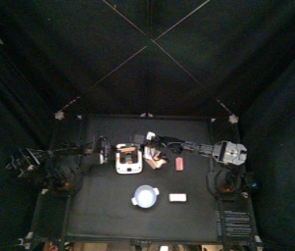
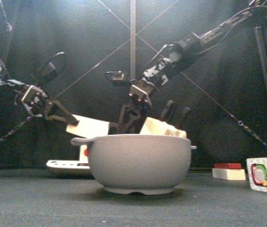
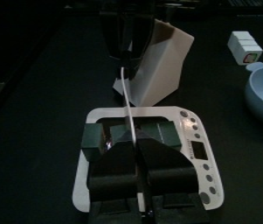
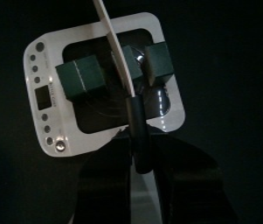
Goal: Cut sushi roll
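A dark green sushi roll [image 3: 104,137] lies across a white electric hotplate [image 3: 197,149]. My left gripper [image 3: 137,153] reaches over the hotplate's near edge, its jaws set around the roll. My right gripper [image 3: 121,35] is shut on a knife [image 3: 125,96] and holds it edge-down across the roll's middle. In the right wrist view the blade [image 4: 120,52] runs above several green pieces of the roll [image 4: 86,77] on the hotplate [image 4: 46,87]. In the front view a bowl hides the roll; the right gripper [image 2: 133,105] hangs behind it and the left gripper [image 2: 62,113] is at the left.
A light blue bowl [image 2: 142,162] stands at the table's front middle, in front of the hotplate. A cream wedge-shaped stand [image 3: 162,61] stands just right of the hotplate. A red block [image 2: 228,168] and a small white box [image 2: 266,175] lie to the right.
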Controlling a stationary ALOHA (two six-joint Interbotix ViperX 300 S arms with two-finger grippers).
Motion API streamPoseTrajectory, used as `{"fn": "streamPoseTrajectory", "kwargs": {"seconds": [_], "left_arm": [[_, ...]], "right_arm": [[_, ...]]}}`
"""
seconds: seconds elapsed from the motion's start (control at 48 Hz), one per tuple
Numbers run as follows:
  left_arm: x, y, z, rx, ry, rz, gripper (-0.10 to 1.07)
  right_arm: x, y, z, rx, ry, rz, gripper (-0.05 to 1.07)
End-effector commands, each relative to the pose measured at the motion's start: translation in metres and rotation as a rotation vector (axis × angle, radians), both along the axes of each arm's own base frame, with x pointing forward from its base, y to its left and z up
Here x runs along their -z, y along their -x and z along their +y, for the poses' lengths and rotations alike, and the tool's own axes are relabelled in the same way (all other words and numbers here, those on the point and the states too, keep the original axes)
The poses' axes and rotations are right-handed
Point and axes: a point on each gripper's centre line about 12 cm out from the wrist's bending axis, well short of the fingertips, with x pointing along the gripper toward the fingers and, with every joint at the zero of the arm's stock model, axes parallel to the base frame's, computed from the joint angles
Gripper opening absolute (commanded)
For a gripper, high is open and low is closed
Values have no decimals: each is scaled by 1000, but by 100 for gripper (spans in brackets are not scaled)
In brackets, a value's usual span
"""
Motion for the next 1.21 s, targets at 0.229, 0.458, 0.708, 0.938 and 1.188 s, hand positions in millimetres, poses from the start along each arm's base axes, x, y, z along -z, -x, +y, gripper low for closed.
{"fn": "streamPoseTrajectory", "kwargs": {"seconds": [0.229,0.458,0.708,0.938,1.188], "left_arm": [[1,-9,-26,87,24,-11,13],[5,-7,-28,82,36,-3,13],[10,-7,-24,55,34,41,13],[17,-7,-23,49,50,65,13],[22,-8,-21,45,66,82,13]], "right_arm": [[-32,3,12,-8,22,-80,48],[-27,5,13,-7,16,-71,48],[-24,3,13,-7,14,-67,48],[-22,4,13,-7,12,-61,48],[-19,3,13,-7,11,-56,48]]}}
